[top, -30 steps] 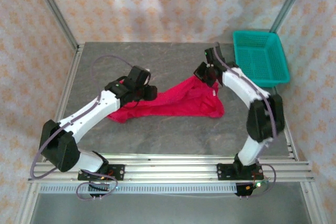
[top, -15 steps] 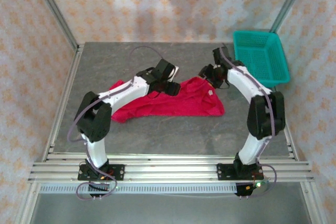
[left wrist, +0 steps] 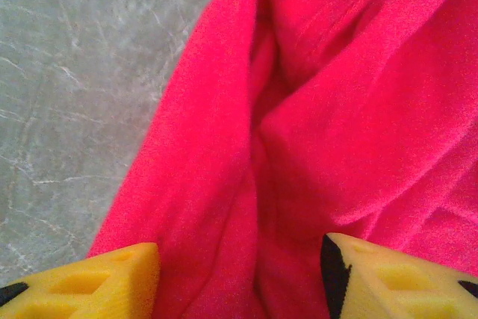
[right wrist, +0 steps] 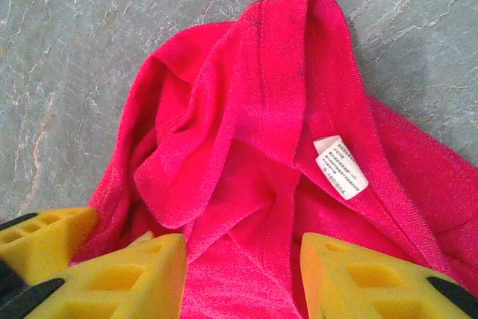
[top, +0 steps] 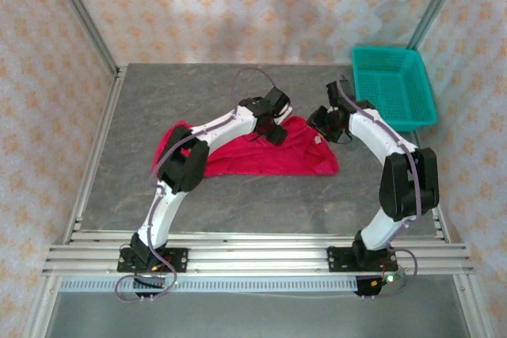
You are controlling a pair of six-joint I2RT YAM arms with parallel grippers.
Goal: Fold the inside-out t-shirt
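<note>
Right wrist view: red t-shirt crumpled, white tag exposed; left tool and right tool both released.

On the red t-shirt in my right wrist view I see a small white tag, at about four o'clock from the middle. It bears several lines of tiny dark print, too small for me to read. From above, the same tag is just a white speck.

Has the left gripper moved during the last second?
Yes. In the top view the left gripper moved right across the t-shirt, nearer the teal basket.
</note>
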